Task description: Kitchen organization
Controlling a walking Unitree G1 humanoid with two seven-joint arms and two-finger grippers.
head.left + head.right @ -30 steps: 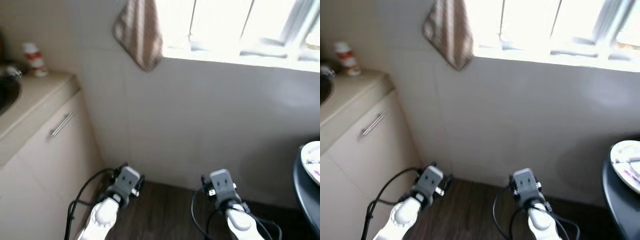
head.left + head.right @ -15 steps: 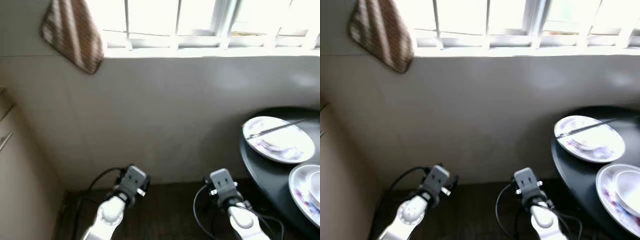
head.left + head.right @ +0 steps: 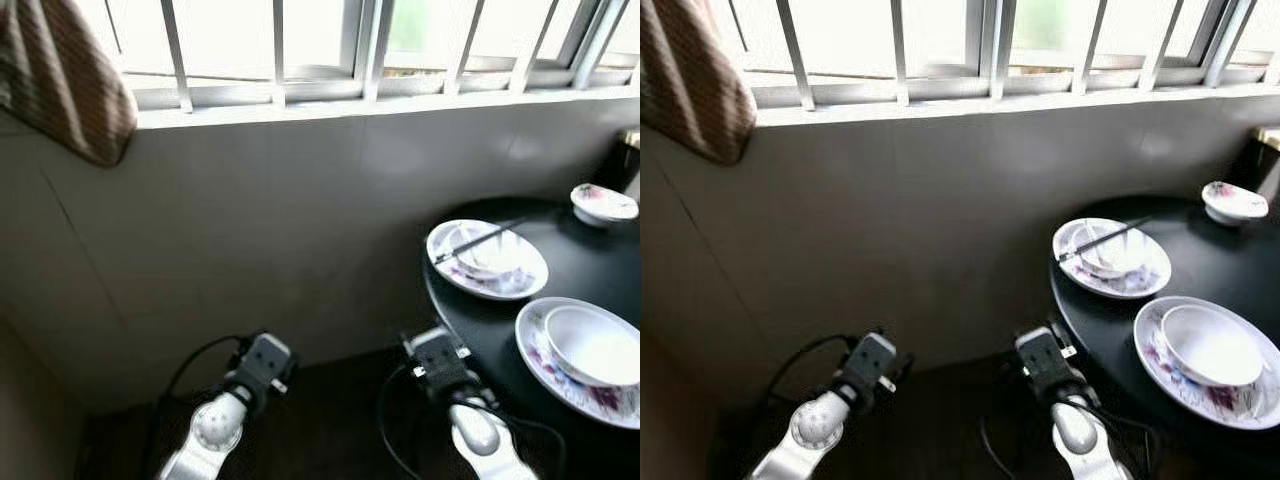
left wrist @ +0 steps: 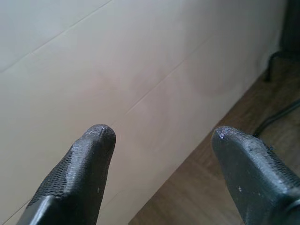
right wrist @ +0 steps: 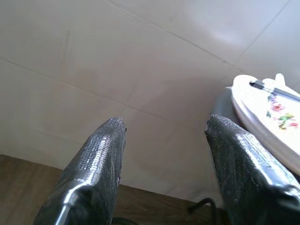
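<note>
A round black table (image 3: pixel 500 325) stands at the right by the tiled wall. On it lie a floral plate (image 3: pixel 487 262) with a small bowl and black chopsticks (image 3: pixel 478 241), a second floral plate (image 3: pixel 553 370) holding a white bowl (image 3: pixel 593 345), and a little bowl (image 3: pixel 603 203) at the back. My left gripper (image 4: pixel 161 136) is open and empty, facing the wall low down. My right gripper (image 5: pixel 164 126) is open and empty too, held low beside the table's edge, with the plate's rim (image 5: pixel 262 115) off to one side of it.
A barred window (image 3: pixel 360 45) runs above the tiled wall (image 3: pixel 280 200). A striped brown towel (image 3: pixel 60 85) hangs at the upper left. Dark wood floor (image 3: pixel 330 430) lies below between my arms. A cable (image 4: pixel 281 115) trails on the floor.
The camera has swung to the right: the counter and cabinet have left the picture, and the black table with its dishes has come further in. My left arm hangs about as before, but my right gripper has risen a little and turned.
</note>
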